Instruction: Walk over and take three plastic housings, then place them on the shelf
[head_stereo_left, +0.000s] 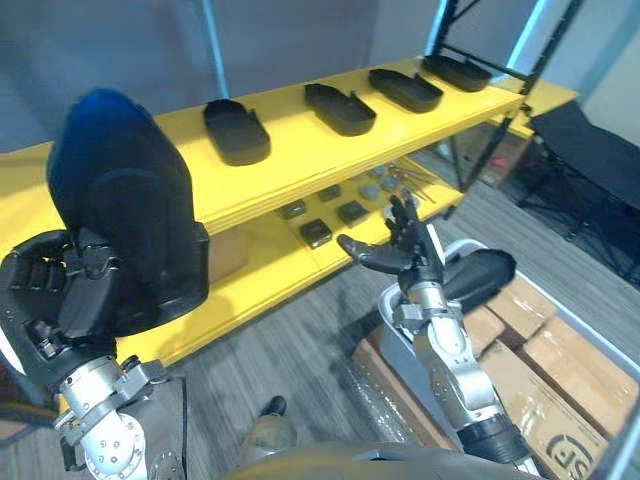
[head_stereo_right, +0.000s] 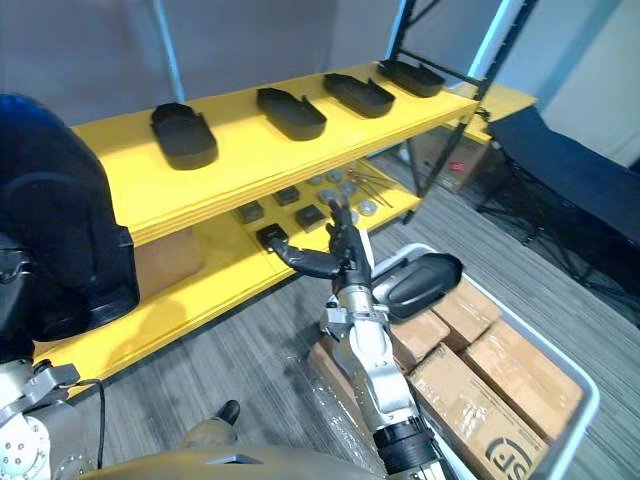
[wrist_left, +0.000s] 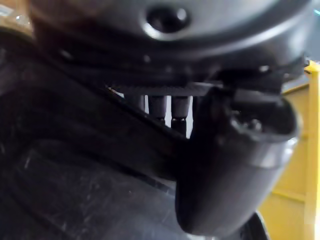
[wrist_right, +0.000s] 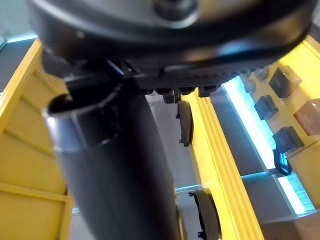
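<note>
Item 1: left hand (head_stereo_left: 58, 292). Raised at the robot's left side, fingers curled around the lower part of the held housing (head_stereo_left: 125, 215). That housing is a black plastic shell, standing upright above the hand and in front of the shelf's left end.

Item 2: right hand (head_stereo_left: 408, 248). Held up in front of the lower board, fingers straight and pointing upward, thumb stretched out sideways. It holds nothing.

Item 3: yellow shelf (head_stereo_left: 300, 165). 2 boards show, an upper one and a lower board (head_stereo_left: 262, 272).

Item 4: 4 shelved housings, black, lying in a row along the upper board and spaced apart: first (head_stereo_left: 236, 130), second (head_stereo_left: 340, 108), third (head_stereo_left: 405, 89), fourth (head_stereo_left: 455, 71).

Item 5: small dark blocks (head_stereo_left: 316, 232), several, set on the lower board just beyond the right hand, with small metal parts (head_stereo_left: 380, 182) farther along the same board.

Item 6: loose housing (head_stereo_right: 420, 280). Black, lying on its side at the far corner of the grey tote (head_stereo_right: 588, 398), just beside the right forearm.

Item 7: cardboard boxes (head_stereo_right: 470, 400), packed side by side inside the tote.
</note>
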